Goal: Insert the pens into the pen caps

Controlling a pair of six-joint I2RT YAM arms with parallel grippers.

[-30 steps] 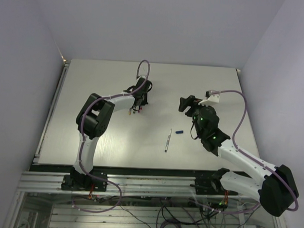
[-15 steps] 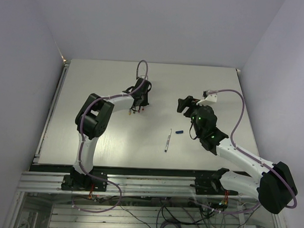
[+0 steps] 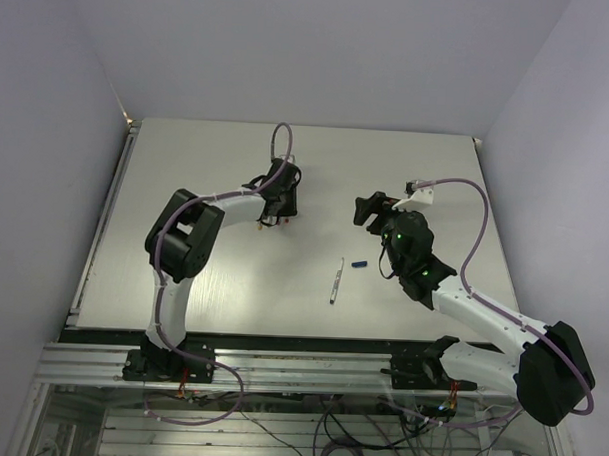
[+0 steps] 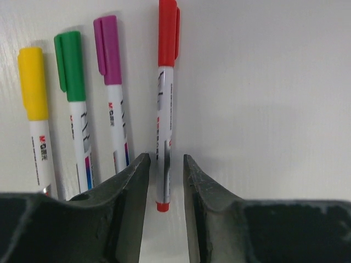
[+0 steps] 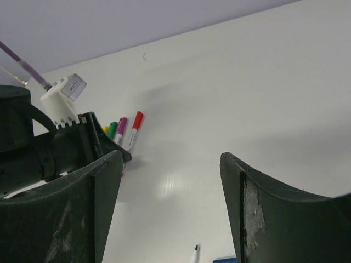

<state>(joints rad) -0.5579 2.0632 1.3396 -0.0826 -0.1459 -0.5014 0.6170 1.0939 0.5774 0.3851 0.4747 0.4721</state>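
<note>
Red pen (image 4: 163,109) lies flat on the table (image 4: 263,82), cap on and pointing away from the wrist camera. Its tail end sits between the fingers of the left end effector (image 4: 165,164). The fingers are slightly parted, with a visible gap on both sides of the barrel, so it is released, not clamping.

Three more capped pens lie in a row to its left in that view: purple pen (image 4: 112,93), green pen (image 4: 75,104), yellow pen (image 4: 37,120). They are roughly parallel, close together but not touching, and the red one's cap reaches furthest out.

From the top camera this group is under the left arm's wrist at centre-left of the table, mostly hidden by it.

The uncapped pen (image 3: 336,280) lies alone mid-table, nearer the arm bases and well apart from the row. The blue cap (image 3: 358,263) lies just beside its far end, to the right, not touching. Tip colour is too small to tell.

Right end effector (image 5: 171,159) hangs above the table right of centre, fingers spread wide with nothing between them. Its camera catches the pen row ahead and the uncapped pen and blue cap at the bottom edge.
</note>
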